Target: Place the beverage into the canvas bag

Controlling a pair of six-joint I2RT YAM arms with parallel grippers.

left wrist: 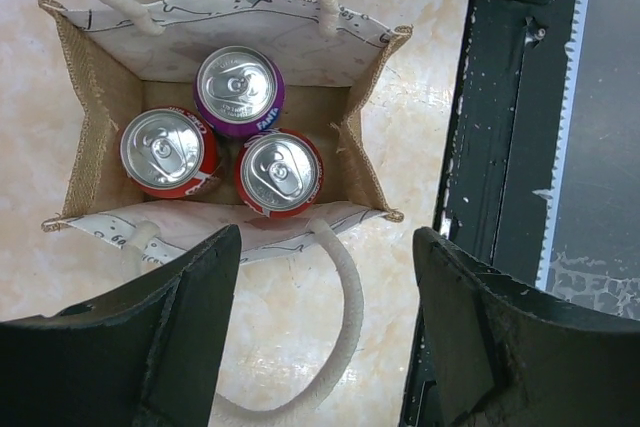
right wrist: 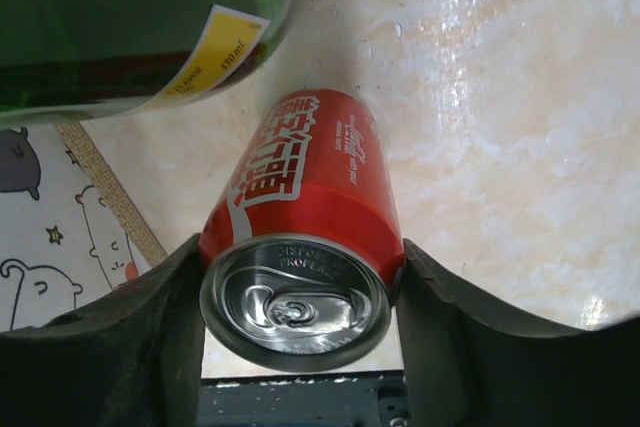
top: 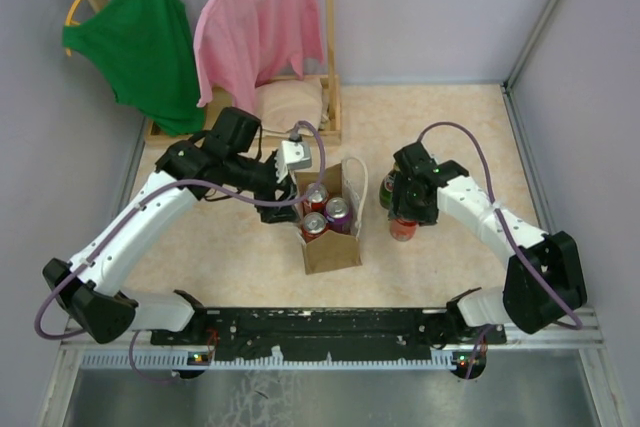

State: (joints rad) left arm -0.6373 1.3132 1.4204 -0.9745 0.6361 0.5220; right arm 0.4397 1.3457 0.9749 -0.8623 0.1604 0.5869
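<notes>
The tan canvas bag stands open mid-table with white cord handles; its wall shows in the left wrist view. Inside are two red cans and a purple can. My left gripper is open and empty above the bag's near handle. My right gripper is shut on a red can, right of the bag; the can also shows in the top view. A green bottle stands just beside it.
A wooden rack at the back holds a green top and a pink top, with a folded beige cloth at its base. The black rail runs along the near edge. Grey walls close both sides.
</notes>
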